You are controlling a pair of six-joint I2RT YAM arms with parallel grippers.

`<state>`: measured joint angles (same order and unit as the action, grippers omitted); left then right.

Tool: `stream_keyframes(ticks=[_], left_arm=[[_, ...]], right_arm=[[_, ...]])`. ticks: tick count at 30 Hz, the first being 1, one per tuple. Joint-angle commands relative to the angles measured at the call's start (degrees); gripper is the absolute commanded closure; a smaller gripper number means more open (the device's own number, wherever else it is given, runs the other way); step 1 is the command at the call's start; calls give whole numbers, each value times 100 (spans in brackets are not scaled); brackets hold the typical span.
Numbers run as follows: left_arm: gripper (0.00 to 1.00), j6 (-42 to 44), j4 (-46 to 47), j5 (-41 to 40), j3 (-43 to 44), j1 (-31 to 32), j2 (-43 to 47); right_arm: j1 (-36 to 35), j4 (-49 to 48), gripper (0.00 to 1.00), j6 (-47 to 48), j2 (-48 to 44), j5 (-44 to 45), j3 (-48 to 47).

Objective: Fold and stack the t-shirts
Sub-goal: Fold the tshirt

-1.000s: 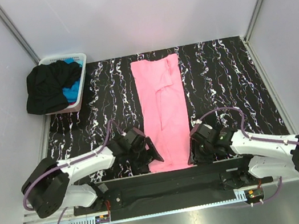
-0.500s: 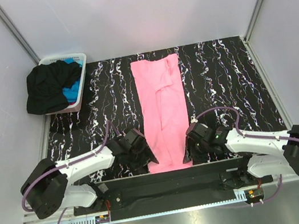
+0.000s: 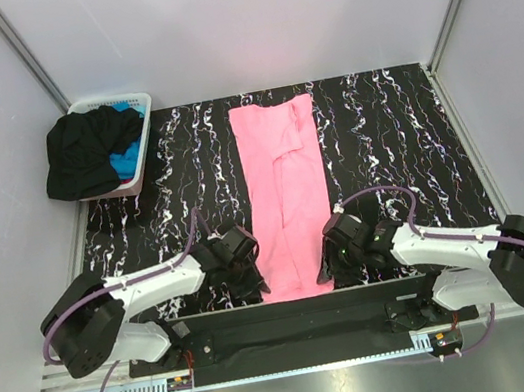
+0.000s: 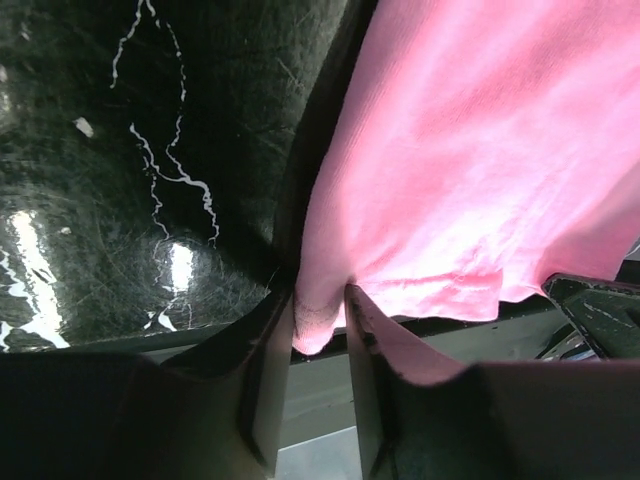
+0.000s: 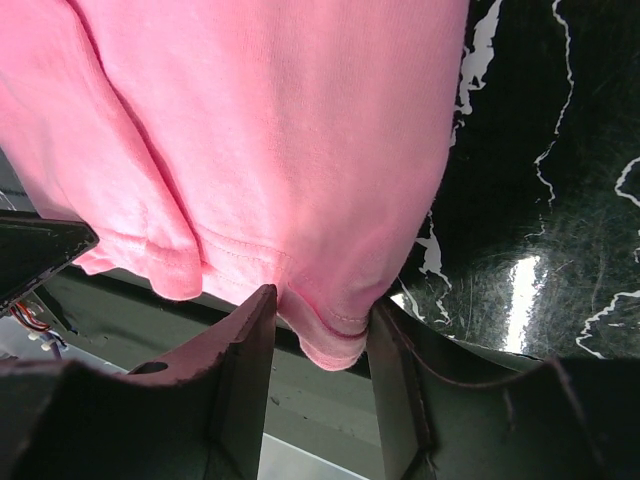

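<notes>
At the near edge of the table, my left claw is pinching the near left corner of the pink t-shirt. Its jaws are nearly together, with only a thin tongue of hem between them. My right claw is gripping the near right corner, its jaws standing wider around a thicker roll of cloth.

Both bites are looking shallow to me. I am judging that the hem could be slipping out of the left jaws once I am lifting. One corner would then be dropping while the other is rising, twisting the fold. The right jaws may be holding only the outer layers of that roll, leaving the rest sagging.

Beyond my claws the shirt is lying as a long narrow strip running away from me, with a sleeve fold showing on top in its far half. Dragging rather than lifting would be pulling that fold open.

Far off at the left, the black t-shirt and the blue t-shirt are lying heaped in the white basket, not yet folded.
</notes>
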<state>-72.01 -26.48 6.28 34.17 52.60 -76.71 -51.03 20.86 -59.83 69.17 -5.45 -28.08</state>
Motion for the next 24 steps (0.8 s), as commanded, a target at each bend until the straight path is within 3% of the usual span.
stream_keyframes(ticks=[1,8,11,14,15,17,18,24], left_arm=[[70,152,169,-294,98,40,-160],[72,170,178,-242,116,66,-152],[72,143,178,-242,107,66,-134],[76,143,169,-259,116,75,-134],[82,161,178,-259,142,75,-134],[92,187,170,-259,168,75,-160],[100,222,178,-277,203,75,-169],[100,398,169,-329,414,84,-283]], right_arm=[[-30,409,52,42,36,519,162],[-48,788,53,-2,-245,677,215],[-39,788,58,-2,-325,642,250],[-39,823,78,-2,-299,642,206],[-48,840,89,7,-264,642,197],[-57,875,98,42,-237,633,153],[-57,867,100,51,-237,642,145],[-65,937,100,121,-255,695,22]])
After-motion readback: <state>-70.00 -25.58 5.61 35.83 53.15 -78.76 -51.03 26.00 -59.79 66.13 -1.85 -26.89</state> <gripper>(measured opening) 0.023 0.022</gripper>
